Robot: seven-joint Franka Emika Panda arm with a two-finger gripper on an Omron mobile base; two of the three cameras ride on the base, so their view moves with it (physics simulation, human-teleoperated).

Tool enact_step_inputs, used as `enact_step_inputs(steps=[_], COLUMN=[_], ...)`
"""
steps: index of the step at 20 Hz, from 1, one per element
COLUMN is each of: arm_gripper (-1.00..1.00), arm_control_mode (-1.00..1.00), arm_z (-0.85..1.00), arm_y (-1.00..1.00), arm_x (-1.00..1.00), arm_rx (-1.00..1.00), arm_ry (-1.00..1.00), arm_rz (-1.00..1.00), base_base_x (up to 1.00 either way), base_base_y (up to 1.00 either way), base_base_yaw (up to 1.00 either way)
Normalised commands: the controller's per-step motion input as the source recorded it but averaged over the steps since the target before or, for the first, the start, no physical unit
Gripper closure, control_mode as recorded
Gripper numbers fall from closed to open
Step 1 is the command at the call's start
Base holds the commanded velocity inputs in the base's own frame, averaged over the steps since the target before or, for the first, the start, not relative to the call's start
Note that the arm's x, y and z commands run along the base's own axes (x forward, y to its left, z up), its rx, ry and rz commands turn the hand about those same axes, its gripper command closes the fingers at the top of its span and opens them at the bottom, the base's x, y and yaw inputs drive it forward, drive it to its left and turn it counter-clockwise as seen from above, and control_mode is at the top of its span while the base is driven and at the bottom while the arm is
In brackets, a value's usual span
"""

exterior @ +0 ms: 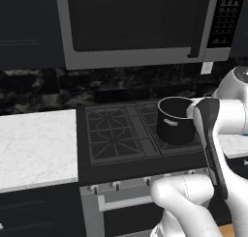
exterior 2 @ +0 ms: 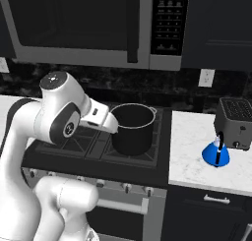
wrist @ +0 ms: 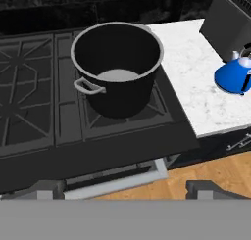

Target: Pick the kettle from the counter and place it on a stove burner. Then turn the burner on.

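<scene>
Kettle [exterior 2: 216,155] standing on the bench [exterior 2: 197,151] right of the stove, just in front of the toaster [exterior 2: 235,123], ungrasped. End effector [wrist: 125,192] up over the stove's front edge, well apart from the kettle, fingertips spread and empty. Front-left stove burner [exterior: 112,140] bare. Big black pot [exterior 2: 133,128] between arm and kettle: likely clipped by a low sweep. Thin handle easily missed; nudging the kettle against the toaster also plausible.

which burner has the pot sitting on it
The front-right burner, nearest the kettle's counter. The black pot covers its grate; the left burners stand bare.
</scene>
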Motion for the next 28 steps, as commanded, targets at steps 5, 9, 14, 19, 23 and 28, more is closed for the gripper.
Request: enact_step_inputs(steps=[5, 9, 14, 19, 23, 28], arm_gripper=[-1.00, -1.00, -1.00, -1.00, -1.00, -1.00], arm_control_mode=[-1.00, -1.00, -1.00, -1.00, -1.00, -1.00], arm_z=[0.07, 0.03, -0.10, -0.29, -0.19, -0.24], arm_y=[-1.00, -1.00, -0.98, -0.76, -0.64, -0.50], arm_x=[0.02, 0.13, 0.29, 0.38, 0.47, 0.48], arm_rx=[0.00, 0.00, 0.00, 0.00, 0.01, 0.01], arm_ry=[0.07, 0.12, 0.06, 0.00, 0.00, 0.00], arm_rz=[-0.20, -0.20, -0.19, -0.12, -0.05, 0.00], base_base_x=[0.00, 0.00, 0.00, 0.00, 0.00, 0.00], base_base_y=[0.00, 0.00, 0.00, 0.00, 0.00, 0.00], base_base_yaw=[0.00, 0.00, 0.00, 0.00, 0.00, 0.00])
